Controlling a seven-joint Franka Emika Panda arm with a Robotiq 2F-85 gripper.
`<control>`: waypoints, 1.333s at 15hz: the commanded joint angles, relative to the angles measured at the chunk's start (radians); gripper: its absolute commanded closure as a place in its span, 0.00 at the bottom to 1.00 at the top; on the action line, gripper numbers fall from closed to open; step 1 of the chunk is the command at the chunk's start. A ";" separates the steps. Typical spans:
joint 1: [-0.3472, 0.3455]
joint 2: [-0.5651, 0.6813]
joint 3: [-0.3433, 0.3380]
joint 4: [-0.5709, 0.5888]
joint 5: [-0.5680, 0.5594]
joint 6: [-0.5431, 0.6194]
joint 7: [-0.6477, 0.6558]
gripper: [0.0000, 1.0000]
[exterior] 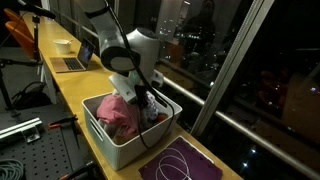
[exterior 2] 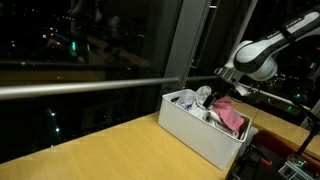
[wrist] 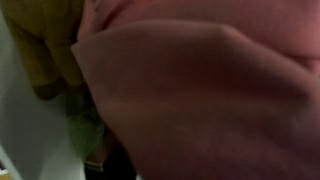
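Pink cloth (wrist: 200,100) fills almost the whole wrist view, so close to the lens that its folds blur. A brownish soft toy (wrist: 45,40) lies at the upper left, and a strip of the white bin (wrist: 20,120) shows down the side. None of the hand's fingers can be seen there.

In both exterior views the arm bends down over the bin, which stands on the wooden table (exterior 2: 100,150) beside a dark window (exterior 2: 90,50). The hand (exterior: 138,100) is sunk among the laundry, with the pink cloth bunched against it and other pale and dark pieces packed around. The cloth lies inside the bin, heaped above the rim on the side nearer the arm. Whether the hand has closed on it cannot be told, because the fingertips are buried in fabric in every view.

Further along the table sit a laptop (exterior: 72,62) and a small white bowl (exterior: 63,44). A purple mat (exterior: 185,162) with a looped white cord lies just beside the bin.

The step in hand looks like the grasp itself, with the hand seated in the pile on the pink cloth. A next move would call for a straight, slow rise clear of the bin wall. The neighbouring pieces might cling and come up with it.
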State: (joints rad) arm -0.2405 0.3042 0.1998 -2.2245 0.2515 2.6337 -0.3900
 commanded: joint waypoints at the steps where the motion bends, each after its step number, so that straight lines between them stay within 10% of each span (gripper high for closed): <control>1: -0.019 -0.207 -0.018 -0.038 0.117 -0.132 -0.117 1.00; 8: 0.147 -0.443 -0.125 0.086 0.003 -0.346 -0.054 0.99; 20: 0.453 -0.492 0.051 0.497 -0.274 -0.598 0.155 0.99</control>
State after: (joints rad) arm 0.1734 -0.2147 0.2080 -1.8730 0.0404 2.1211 -0.2918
